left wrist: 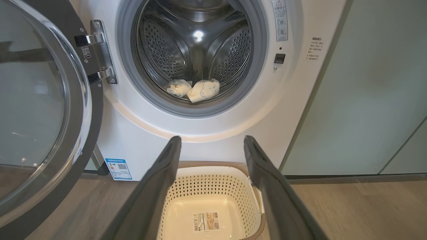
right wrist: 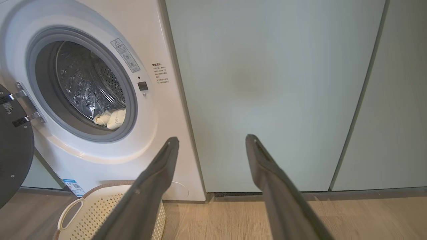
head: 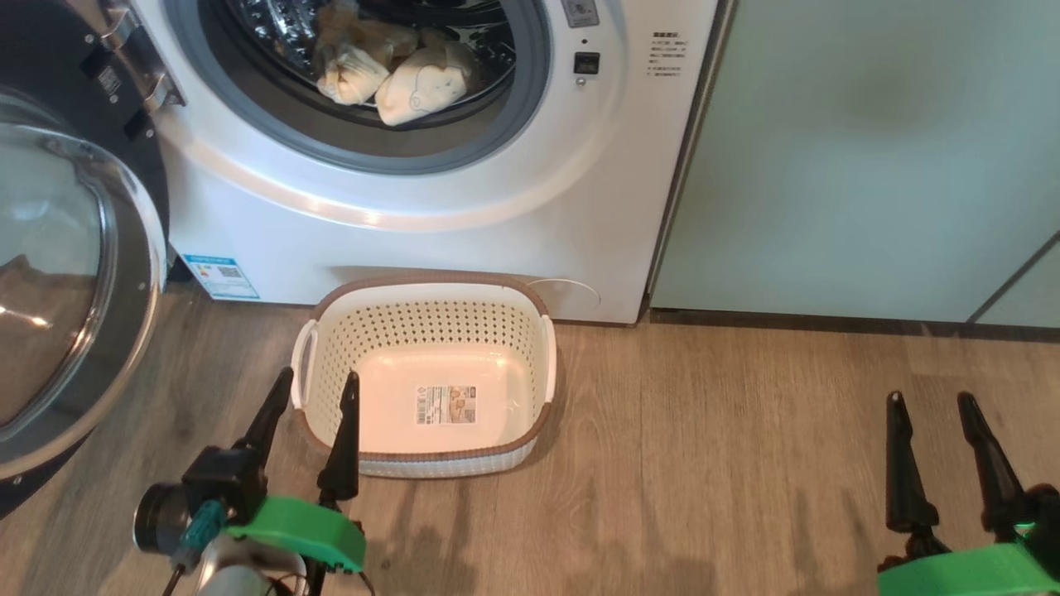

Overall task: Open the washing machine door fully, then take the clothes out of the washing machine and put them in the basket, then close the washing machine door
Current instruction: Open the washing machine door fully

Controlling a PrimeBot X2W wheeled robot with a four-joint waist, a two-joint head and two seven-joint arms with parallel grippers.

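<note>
The pale yellow clothes [head: 397,74] were bunched in the perforated steel drum [left wrist: 196,43] of the white washing machine [head: 464,240], its glass-bowled door [head: 74,290] swung open and a blue-and-white QR sticker [head: 220,276] stuck low on its front. The perforated cream basket [head: 431,327], barcode-labelled inside, was set before it. The left gripper [head: 319,377] and the right gripper [head: 929,399] were spread, empty.
</note>
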